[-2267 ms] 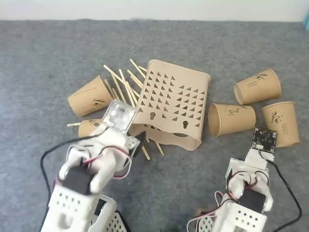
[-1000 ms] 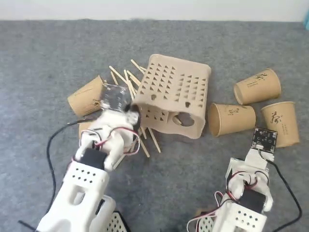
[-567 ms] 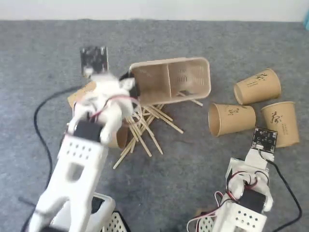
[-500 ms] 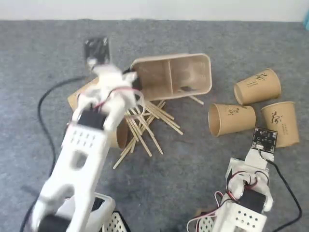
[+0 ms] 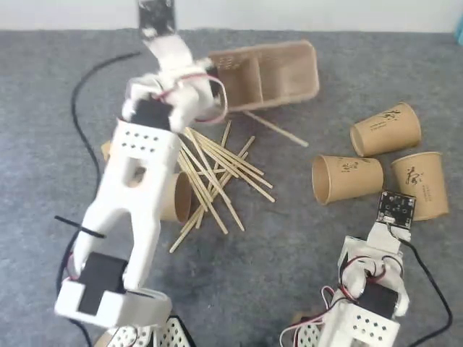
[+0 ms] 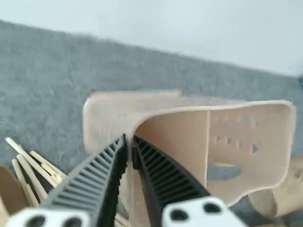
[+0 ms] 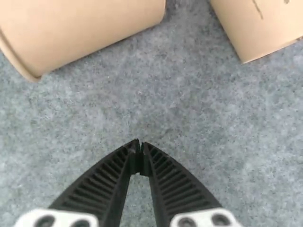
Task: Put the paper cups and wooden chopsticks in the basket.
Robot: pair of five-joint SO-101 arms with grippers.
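A grey, felt-covered table (image 5: 51, 79) is seen from above, with two white robot arms based at its near edge. The left arm (image 5: 137, 188) stretches right across to the far edge. There the left claw (image 5: 215, 92) is clamped on the rim of a beige plastic basket with cut-out holes (image 5: 278, 69). The basket is tipped on its side close to the far edge, its mouth turned toward the near edge. A divider and two compartments show inside. I cannot tell whether it rests on the table. Seen from the left wrist, the black toothed jaws sit almost together, with the thin basket wall (image 6: 156, 118) pinched between them.

A loose fan of pale wooden chopsticks (image 5: 217, 170) lies around the middle of the table, just beside the left arm. One single stick (image 5: 275, 130) lies apart, between the fan and the basket.

Five tan paper cups with dark print lie on their sides. Two cups are partly under the left arm, one touching the chopsticks. The other three lie toward the right edge: one farther back (image 5: 385, 129), and two side by side nearer the near edge (image 5: 346, 178) (image 5: 421, 184).

The right arm (image 5: 372, 285) sits at the near right corner. The right claw (image 7: 139, 161) has its tips together, holding nothing. It points at bare table just short of two of the cups.
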